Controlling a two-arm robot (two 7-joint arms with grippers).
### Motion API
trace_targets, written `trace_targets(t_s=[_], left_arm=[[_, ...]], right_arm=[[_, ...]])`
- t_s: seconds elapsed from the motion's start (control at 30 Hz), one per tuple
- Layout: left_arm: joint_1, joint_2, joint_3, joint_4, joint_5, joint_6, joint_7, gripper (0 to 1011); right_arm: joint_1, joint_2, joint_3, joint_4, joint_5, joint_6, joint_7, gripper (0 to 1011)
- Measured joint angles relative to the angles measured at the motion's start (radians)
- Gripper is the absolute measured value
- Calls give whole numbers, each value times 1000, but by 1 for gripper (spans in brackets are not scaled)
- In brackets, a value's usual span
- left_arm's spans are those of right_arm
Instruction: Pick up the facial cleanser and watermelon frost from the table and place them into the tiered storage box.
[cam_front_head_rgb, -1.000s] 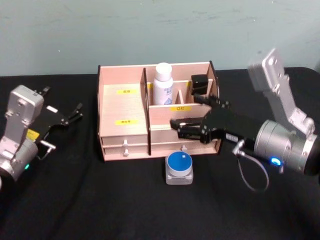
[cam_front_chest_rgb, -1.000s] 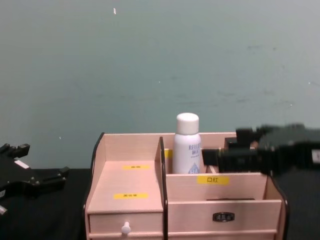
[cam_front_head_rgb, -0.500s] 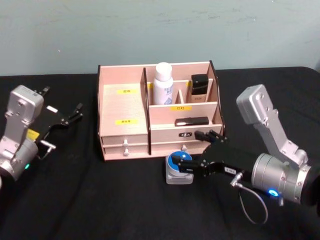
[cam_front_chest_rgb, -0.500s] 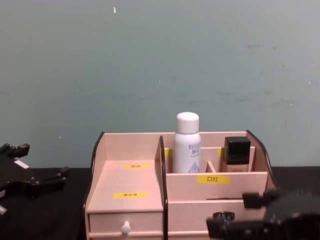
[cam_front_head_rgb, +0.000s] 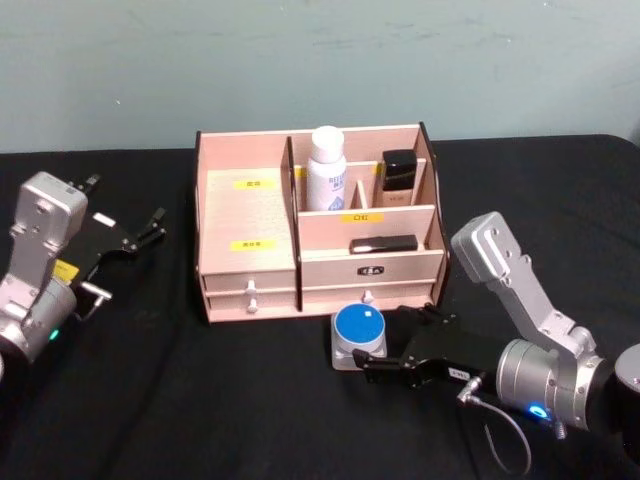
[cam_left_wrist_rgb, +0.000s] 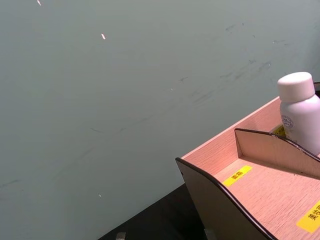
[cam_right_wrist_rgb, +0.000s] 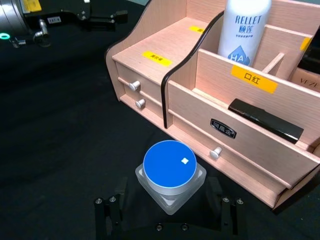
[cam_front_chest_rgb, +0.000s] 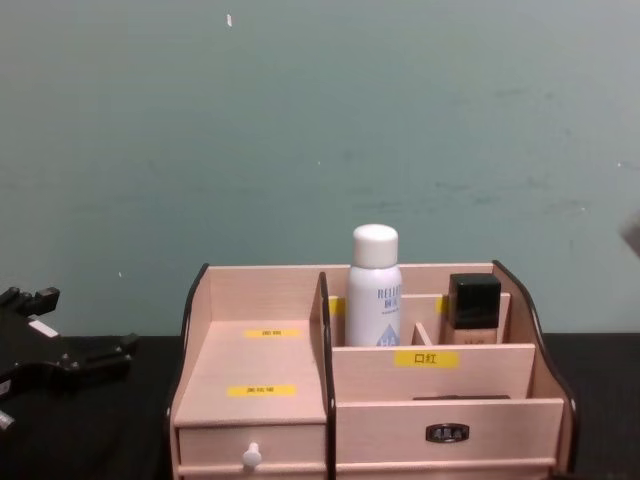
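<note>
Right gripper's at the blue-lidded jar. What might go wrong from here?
1. The open right gripper reaches only the blue-lidded jar's near corner; closing now may twist or squirt it out.
2. Pushing further could shove the jar into the tiered storage box's drawer knob.
Left gripper sits parked at left.

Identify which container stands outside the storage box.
The blue-lidded jar, on the table before the tiered storage box; the white bottle and black-capped bottle stand inside its back compartments.
</note>
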Motion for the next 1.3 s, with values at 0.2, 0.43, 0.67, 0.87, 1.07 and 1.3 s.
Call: trace_targets(t_s=[0.2, 0.43, 0.67, 0.87, 1.07, 1.3], left_arm=[[0, 0, 0, 0, 0, 0, 0, 1010], [0, 0, 0, 0, 0, 0, 0, 1010], [0, 0, 0, 0, 0, 0, 0, 1010], [0, 0, 0, 0, 0, 0, 0, 1010], [0, 0, 0, 0, 0, 0, 0, 1010], [0, 0, 0, 0, 0, 0, 0, 1010]], right_arm=[[9, -10, -6, 14, -19, 0, 5, 1000], [35, -26, -22, 32, -61, -3, 13, 1000], [56, -48, -30, 57, -89, -9, 25, 1000], [74, -67, -35, 80, -106, -10, 39, 1000], [87, -83, -41, 96, -121, -11, 50, 1000], [89, -90, -41, 100, -137, -4, 51, 1000]])
